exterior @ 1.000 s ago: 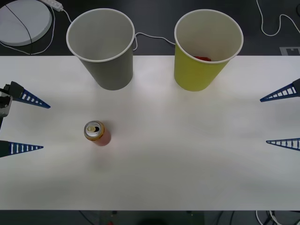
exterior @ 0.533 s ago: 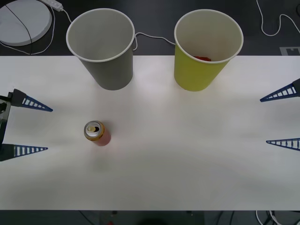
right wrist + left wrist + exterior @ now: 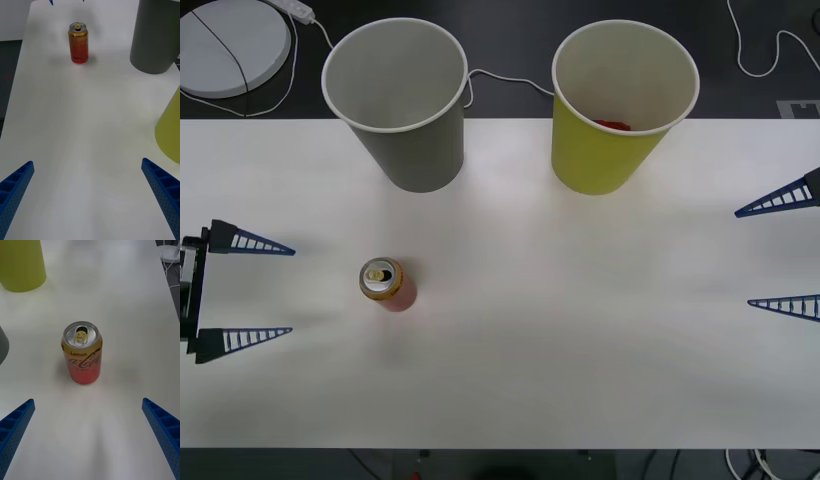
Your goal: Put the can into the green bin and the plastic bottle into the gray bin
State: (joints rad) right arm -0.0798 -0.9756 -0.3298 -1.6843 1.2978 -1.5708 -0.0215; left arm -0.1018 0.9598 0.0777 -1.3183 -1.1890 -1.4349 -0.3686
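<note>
- The left gripper (image 3: 255, 290) sits low at the table's left edge, its blue ribbed fingers (image 3: 250, 241) spread wide and holding nothing; seen from its own wrist, the two tips frame a gap far wider than the can.
- The can (image 3: 387, 284) stands upright straight ahead of that open gap, centred between the finger lines, near but not touching, with bare table (image 3: 580, 330) between. Its long axis is vertical, gold top and pull-tab up, so a level approach would put the fingers on either side of its round wall.
- The right gripper (image 3: 780, 250) waits at the table's right edge, fingers equally wide apart and empty, well apart from the can; the left arm is clearly the nearer one.
- The green bin (image 3: 620, 110) stands at the far edge on the right of centre, the gray bin (image 3: 398, 105) left of it, just beyond the can.
- Something red (image 3: 612, 125) lies inside the green bin; I cannot tell what.
</note>
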